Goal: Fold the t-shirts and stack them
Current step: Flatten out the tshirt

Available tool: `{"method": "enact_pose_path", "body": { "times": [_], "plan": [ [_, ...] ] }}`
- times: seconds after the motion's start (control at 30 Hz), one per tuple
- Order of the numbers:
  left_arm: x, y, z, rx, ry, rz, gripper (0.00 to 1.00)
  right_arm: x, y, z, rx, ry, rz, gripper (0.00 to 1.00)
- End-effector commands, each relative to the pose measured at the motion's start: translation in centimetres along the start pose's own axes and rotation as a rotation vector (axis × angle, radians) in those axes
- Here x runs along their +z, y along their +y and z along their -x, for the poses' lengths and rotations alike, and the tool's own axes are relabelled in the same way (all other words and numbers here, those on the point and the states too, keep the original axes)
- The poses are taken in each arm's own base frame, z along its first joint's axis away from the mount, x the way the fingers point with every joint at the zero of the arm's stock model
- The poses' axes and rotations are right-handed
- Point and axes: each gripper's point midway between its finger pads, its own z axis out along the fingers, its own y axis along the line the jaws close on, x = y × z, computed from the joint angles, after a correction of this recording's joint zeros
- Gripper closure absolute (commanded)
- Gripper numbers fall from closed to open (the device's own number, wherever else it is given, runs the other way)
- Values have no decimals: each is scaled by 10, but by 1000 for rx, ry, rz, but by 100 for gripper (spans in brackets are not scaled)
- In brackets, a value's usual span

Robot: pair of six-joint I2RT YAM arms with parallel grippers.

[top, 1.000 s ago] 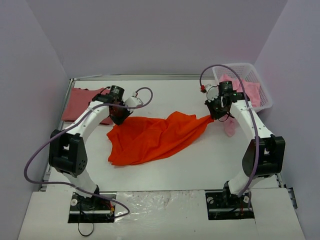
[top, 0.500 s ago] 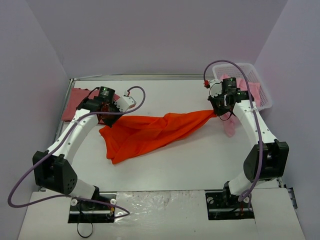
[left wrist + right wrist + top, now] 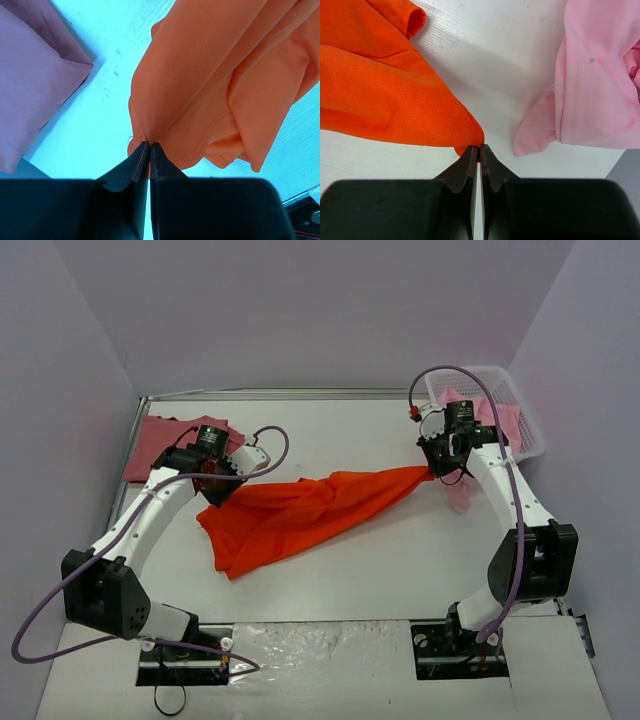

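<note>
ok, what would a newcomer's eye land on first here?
The bright orange-red t-shirt, strung across the centre between the left gripper and the right gripper, each shut on one end of it. After that, the dusty rose shirt lying flat at far left, and the light pink shirts spilling out of the white basket at far right.

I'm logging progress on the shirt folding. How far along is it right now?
Done: the rose-red t-shirt looks folded flat at the far left. In hand: the orange t-shirt, unfolded, is pinched at opposite ends by the left gripper and the right gripper, both shut on it. Left: folding and stacking it, plus the pink t-shirts spilling from the basket.
</note>
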Motion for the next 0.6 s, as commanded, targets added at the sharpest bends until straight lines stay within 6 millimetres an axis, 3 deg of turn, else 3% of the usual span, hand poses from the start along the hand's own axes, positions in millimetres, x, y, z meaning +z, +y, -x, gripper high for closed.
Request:
{"method": "enact_pose_path", "body": {
  "times": [0.0,0.2,0.33,0.47,0.5,0.57],
  "plan": [
    [-6,-2,-7,-6,11,4,97,-10,-4,1,17,-29,-17,100],
    [-4,2,-12,9,52,14,98,-9,-14,-2,26,-16,-53,100],
    [-14,24,-16,13,78,128,98,-12,-27,-5,36,-10,-94,100],
    [-57,52,9,-29,-63,256,98,-22,-35,5,42,-45,-117,100],
    [-78,63,24,-40,-118,299,97,-27,-38,12,42,-64,-126,100],
    [-100,69,38,-52,-164,326,97,-44,-45,35,41,-135,-147,100]
  ]
}}
